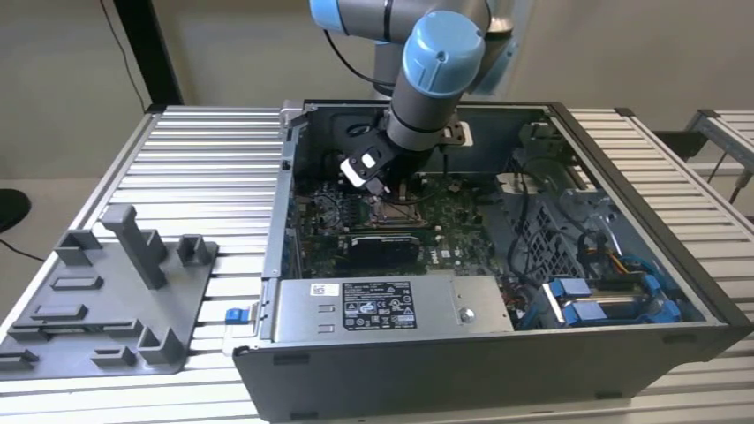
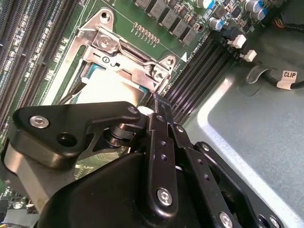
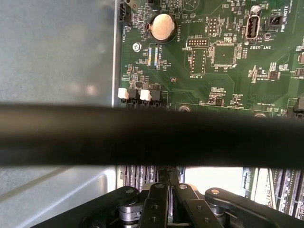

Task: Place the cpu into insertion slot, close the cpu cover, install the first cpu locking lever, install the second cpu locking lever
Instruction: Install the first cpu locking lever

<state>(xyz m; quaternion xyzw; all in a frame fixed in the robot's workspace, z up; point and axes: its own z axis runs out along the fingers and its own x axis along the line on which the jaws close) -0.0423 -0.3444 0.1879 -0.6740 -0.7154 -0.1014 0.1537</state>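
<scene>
Hovering low inside the open dark-grey metal computer case (image 1: 471,371), the black linkage end effector (image 1: 380,187) sits just above the small square insertion slot (image 1: 398,208) on the green circuit board (image 1: 353,216). The case stands on the ribbed aluminium counter (image 1: 200,168).

End effector (image 2: 155,99) state: the fingertips (image 2: 154,108) are drawn together with no visible gap, and the first wrist view (image 3: 167,176) shows the same. Nothing shows between them; can't tell if they pinch anything.

In the second wrist view, the flat square cpu with its pale silvery top (image 2: 111,85) lies in the socket. The thin silvery metal cpu cover frame (image 2: 126,52) lies down over its far edge. Can't tell if it's latched. The tips are right at the cover corner nearest the long black memory slots (image 2: 204,61); can't confirm contact.

Other items:
- A round silvery coin battery (image 3: 160,26) sits on the board in the first wrist view, with a blurred black band (image 3: 142,135) crossing below it.
- The large grey labelled power-supply box (image 1: 389,305) sits at the near side of the case.
- Blue plastic drive brackets (image 1: 589,300) are at the exterior view's right.
- A grey moulded fixture tray (image 1: 106,300) lies on the counter at the exterior view's left, well apart from the case.
</scene>
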